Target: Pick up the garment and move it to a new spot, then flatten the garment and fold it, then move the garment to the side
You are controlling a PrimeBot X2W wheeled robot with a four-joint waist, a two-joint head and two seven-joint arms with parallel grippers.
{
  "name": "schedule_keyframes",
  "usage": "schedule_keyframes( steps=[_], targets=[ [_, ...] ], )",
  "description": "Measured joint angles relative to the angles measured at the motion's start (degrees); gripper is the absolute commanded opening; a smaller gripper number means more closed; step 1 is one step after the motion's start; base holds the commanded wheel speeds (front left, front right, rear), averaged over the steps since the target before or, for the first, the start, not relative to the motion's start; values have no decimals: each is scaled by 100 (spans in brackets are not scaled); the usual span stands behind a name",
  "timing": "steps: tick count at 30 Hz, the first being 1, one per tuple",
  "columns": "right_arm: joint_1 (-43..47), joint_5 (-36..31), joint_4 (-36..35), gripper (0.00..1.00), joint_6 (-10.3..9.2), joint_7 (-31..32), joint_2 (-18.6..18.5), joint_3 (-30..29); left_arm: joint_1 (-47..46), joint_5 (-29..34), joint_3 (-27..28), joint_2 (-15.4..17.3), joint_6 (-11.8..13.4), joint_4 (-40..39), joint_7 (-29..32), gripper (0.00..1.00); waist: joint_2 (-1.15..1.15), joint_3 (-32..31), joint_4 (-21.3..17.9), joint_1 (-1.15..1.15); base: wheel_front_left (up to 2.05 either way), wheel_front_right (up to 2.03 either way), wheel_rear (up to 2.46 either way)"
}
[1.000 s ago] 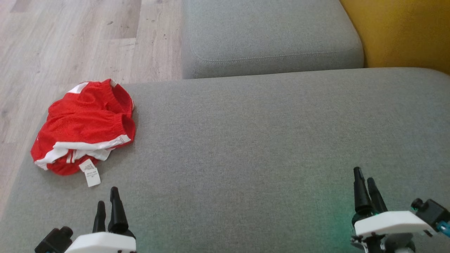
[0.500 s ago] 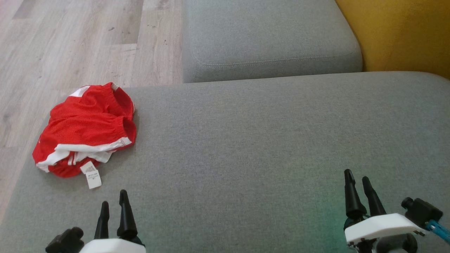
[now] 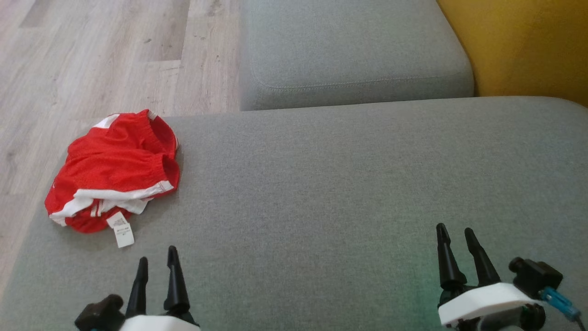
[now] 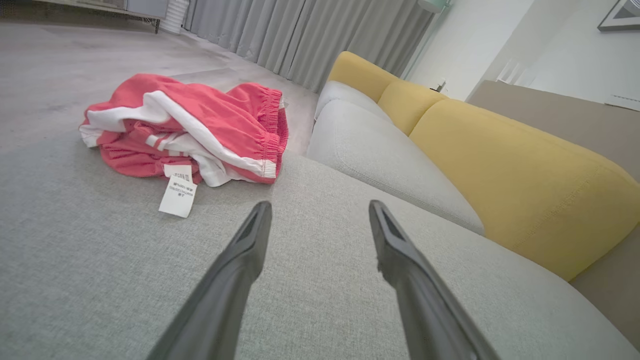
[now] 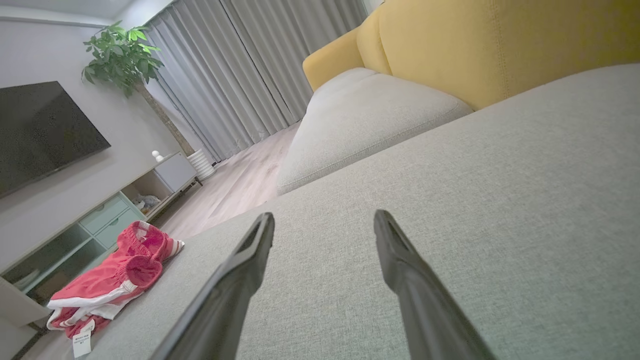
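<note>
Red garment [image 3: 112, 172] lies crumpled — on grey cushion [image 3: 344, 207], left edge

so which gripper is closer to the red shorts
Left. The left gripper is just short of the red shorts, open and apart from them; the right gripper is far off across the grey cushion.

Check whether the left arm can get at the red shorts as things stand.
Probably yes. The left gripper hangs open just short of the red shorts, which lie crumpled at the left edge of the seat cushion, with bare grey fabric between them. Nothing stands in the way.
</note>
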Motion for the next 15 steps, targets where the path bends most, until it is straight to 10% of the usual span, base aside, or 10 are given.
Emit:
schedule_keyframes(
  steps=[15],
  targets=[
    [19,-1087,-40,100,0,-242,0,110,122,1051,-192,7,59,-8,-241,100,0,-130,15,0,0,0,0]
  ],
)
